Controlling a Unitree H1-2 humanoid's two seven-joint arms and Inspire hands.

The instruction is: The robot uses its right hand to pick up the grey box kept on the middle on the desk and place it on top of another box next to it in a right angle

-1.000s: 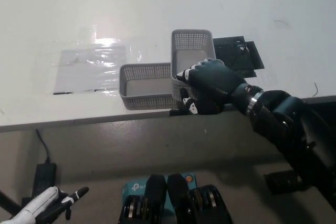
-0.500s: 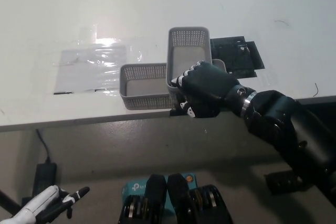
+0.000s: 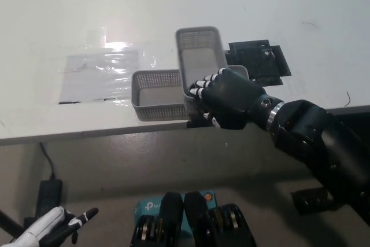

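Note:
Two grey perforated boxes show in the head view near the desk's front edge. My black right hand (image 3: 226, 98) is shut on the near end of one grey box (image 3: 199, 56), which is lifted and tilted, its long side running away from me. Its near end overlaps the middle of the other grey box (image 3: 156, 92), which lies crosswise on the white desk (image 3: 173, 4). My white left hand (image 3: 49, 229) rests low at the bottom left, below the desk, its fingers loosely together.
A black flat object (image 3: 257, 62) lies on the desk just right of the held box. A sheet of clear plastic film (image 3: 101, 73) lies left of the boxes. Below the desk edge are a black adapter with cable (image 3: 49, 192) and a teal carton (image 3: 147, 206).
My right hand has carried the held box left, so that it now overlaps the middle of the other box. The left hand stays put.

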